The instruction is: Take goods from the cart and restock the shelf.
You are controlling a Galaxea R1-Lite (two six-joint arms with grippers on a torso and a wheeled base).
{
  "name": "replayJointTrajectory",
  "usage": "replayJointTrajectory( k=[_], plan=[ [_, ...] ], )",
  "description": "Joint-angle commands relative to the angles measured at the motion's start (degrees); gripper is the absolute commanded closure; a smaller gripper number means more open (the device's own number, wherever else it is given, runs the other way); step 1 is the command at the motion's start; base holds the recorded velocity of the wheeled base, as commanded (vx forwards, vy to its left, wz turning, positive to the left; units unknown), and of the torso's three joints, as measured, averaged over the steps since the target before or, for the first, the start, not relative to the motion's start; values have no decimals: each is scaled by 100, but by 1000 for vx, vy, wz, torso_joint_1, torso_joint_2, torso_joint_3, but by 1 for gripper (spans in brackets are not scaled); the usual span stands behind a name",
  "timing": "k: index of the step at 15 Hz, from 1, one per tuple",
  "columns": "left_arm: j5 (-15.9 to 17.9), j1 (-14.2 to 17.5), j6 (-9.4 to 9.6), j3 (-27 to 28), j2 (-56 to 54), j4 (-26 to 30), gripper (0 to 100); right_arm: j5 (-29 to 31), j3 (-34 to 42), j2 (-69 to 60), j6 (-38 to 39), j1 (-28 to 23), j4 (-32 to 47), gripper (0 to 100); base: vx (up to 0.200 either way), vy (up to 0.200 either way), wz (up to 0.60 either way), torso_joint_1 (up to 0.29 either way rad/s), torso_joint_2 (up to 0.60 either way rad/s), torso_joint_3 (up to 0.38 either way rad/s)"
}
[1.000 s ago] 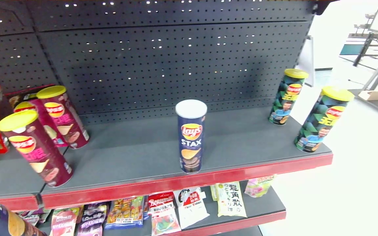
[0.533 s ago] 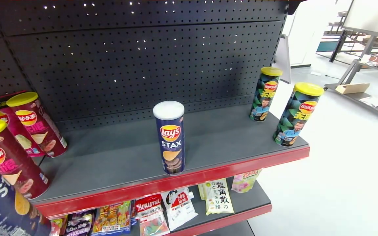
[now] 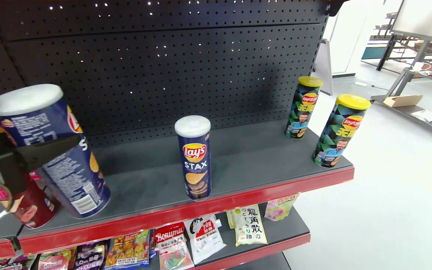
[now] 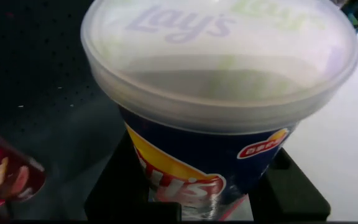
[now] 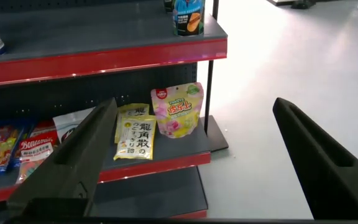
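My left gripper (image 3: 45, 150) is shut on a blue chip can with a white lid (image 3: 75, 180). The can is tilted over the left part of the top shelf (image 3: 152, 180), its base near the red front edge. In the left wrist view the same can (image 4: 222, 93) sits between two black fingers (image 4: 126, 186). A second blue can (image 3: 194, 157) stands upright mid-shelf. My right gripper (image 5: 194, 109) is open and holds nothing, low down beside the lower shelf.
Two green cans with yellow lids (image 3: 303, 108) (image 3: 340, 131) stand at the shelf's right end. A maroon can (image 3: 32, 208) is partly hidden behind the held can. Snack bags (image 3: 204, 236) lie on the lower shelf (image 5: 160, 168). Open floor (image 3: 388, 195) lies to the right.
The camera swung right, then held still. The held blue can rose from the lower left corner to over the shelf's left part, now covering the maroon cans.
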State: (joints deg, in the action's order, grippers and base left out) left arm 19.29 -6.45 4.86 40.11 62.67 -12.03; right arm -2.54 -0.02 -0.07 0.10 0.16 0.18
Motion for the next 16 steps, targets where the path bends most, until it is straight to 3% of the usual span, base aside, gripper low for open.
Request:
replayJointTrajectory(
  k=[1,6,10,13,16],
  plan=[
    [14,-181,-3,15,1072,-396,100,-1,2,7,-1,2,-1,0,0,0,0,0,0,0],
    [14,-559,6,-20,2021,-1539,100,-1,-6,7,-1,2,-1,0,0,0,0,0,0,0],
    [-65,-656,-3,560,3207,-2418,100,-1,2,7,-1,2,-1,0,0,0,0,0,0,0],
    [-118,-805,-12,973,3796,-2699,100,-1,2,7,-1,2,-1,0,0,0,0,0,0,0],
    [-320,-937,-170,1439,4368,-3051,100,-1,2,7,-1,2,-1,0,0,0,0,0,0,0]
  ],
)
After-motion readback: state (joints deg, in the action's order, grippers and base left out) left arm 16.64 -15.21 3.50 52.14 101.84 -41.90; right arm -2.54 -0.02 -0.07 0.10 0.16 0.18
